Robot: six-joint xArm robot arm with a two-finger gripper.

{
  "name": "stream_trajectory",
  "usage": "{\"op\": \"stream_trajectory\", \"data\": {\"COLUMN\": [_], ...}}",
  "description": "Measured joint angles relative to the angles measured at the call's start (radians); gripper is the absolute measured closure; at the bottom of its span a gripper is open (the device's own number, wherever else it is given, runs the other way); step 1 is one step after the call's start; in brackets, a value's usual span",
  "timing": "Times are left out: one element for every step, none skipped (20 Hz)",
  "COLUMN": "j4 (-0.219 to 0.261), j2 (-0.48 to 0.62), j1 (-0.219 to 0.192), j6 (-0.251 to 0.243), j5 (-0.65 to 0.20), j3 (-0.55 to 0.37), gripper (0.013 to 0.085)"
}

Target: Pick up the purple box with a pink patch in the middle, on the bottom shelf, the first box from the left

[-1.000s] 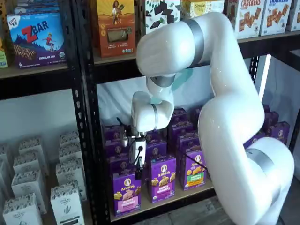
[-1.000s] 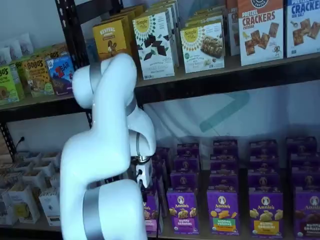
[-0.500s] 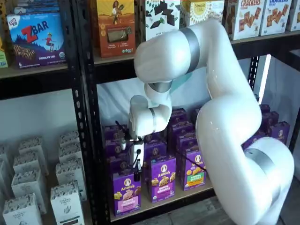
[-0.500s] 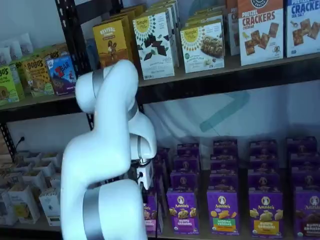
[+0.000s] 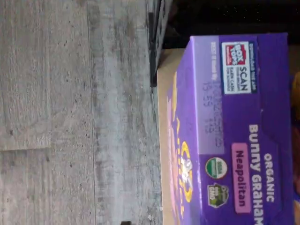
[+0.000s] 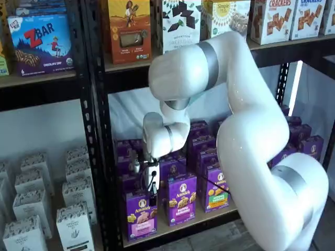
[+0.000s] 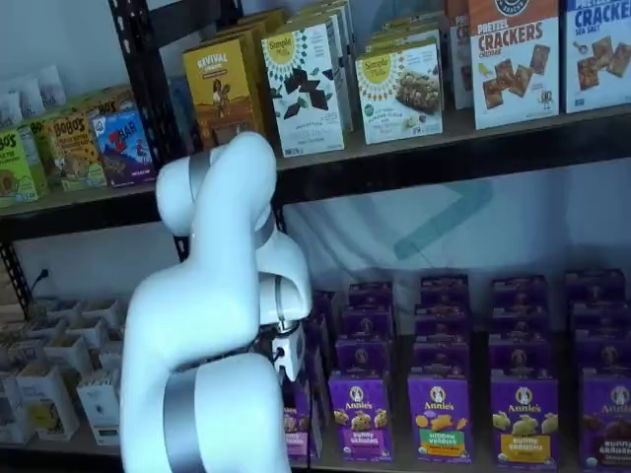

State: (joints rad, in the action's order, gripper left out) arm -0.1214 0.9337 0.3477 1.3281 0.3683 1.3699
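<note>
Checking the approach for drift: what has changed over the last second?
The gripper has come lower, its tip now at the top of the purple box on the bottom shelf. Nothing gripped; the jaws' gap can't be seen. The boxes have not moved.

The purple box (image 6: 140, 214), marked with a pink patch, is seen upright at the front left of the bottom shelf (image 6: 178, 225), lower centre of a shelf view.

— What stands at the left front of the light tan bottom shelf (image 6: 180, 226)?
— A small purple carton with a pink patch (image 6: 141, 215), upright. Beside it, on the right, a similar purple carton (image 6: 181, 198).
— And the white gripper with black fingers (image 6: 152, 199)?
— It hangs just above the pink-patch carton; I cannot tell the gap between the fingers.
</note>
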Motion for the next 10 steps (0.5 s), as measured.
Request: {"op": "stream_trajectory", "data": {"j4": [0.005,0.009,0.01,0.011,0.012,0.011,0.01,0.006,0.002,0.0], "j2": [0.005,0.011,0.015,0.02,0.024,0.027,0.031,0.035,0.038,0.042], "j1": [0.0,0.0,0.0,0.0,-0.001,-0.001,-0.001,-0.001,-0.001,-0.001], "j6": [-0.005,-0.007,-0.008,-0.009,-0.01,-0.009,-0.007,-0.004,-0.001,0.001], "j5": [0.0,-0.001,-0.001,-0.002,-0.002,-0.002,-0.002,0.0,0.003,0.006], "j3": [0.004,0.007,0.01,0.013,0.017,0.019,0.022,0.026,0.03,0.036], "gripper": [0.013,0.013,0.013,0.013,0.013,0.013,0.013,0.013,0.013,0.013]}}
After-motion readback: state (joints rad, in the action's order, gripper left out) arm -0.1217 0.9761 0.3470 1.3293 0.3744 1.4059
